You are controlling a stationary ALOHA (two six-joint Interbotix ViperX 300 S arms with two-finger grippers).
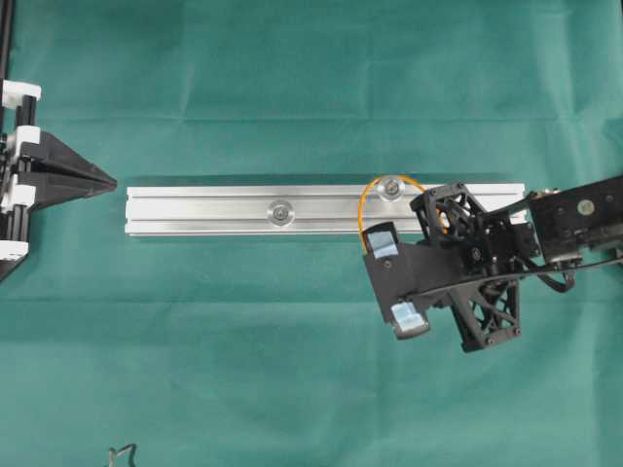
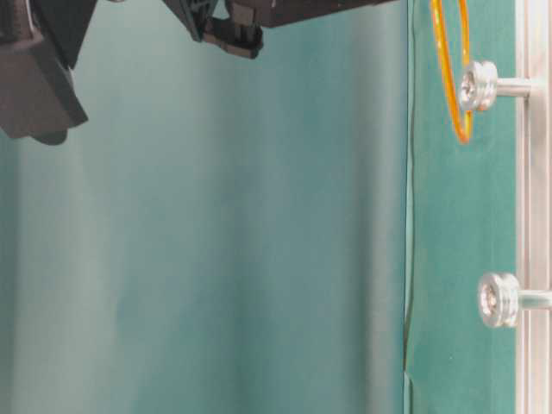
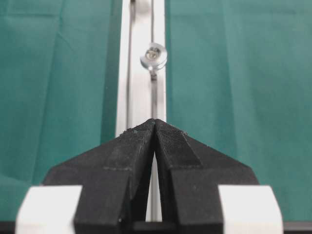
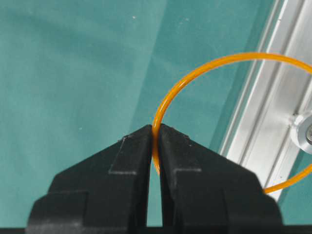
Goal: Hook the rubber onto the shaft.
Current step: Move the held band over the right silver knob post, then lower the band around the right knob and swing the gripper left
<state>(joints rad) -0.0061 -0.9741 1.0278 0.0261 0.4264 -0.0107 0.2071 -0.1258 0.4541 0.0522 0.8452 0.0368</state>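
The rubber (image 4: 214,63), thin, light and stretchy, is pinched at its near edge by the right gripper (image 4: 156,130); beyond the jaws its loop encircles the shaft (image 1: 392,188). The left gripper (image 3: 155,125) is closed, empty.

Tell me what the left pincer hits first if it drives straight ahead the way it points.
Probably the near end of the silver rail: the shut left pincer points straight along it, and the nearer shaft stands further on. Its height over the rail is unclear.
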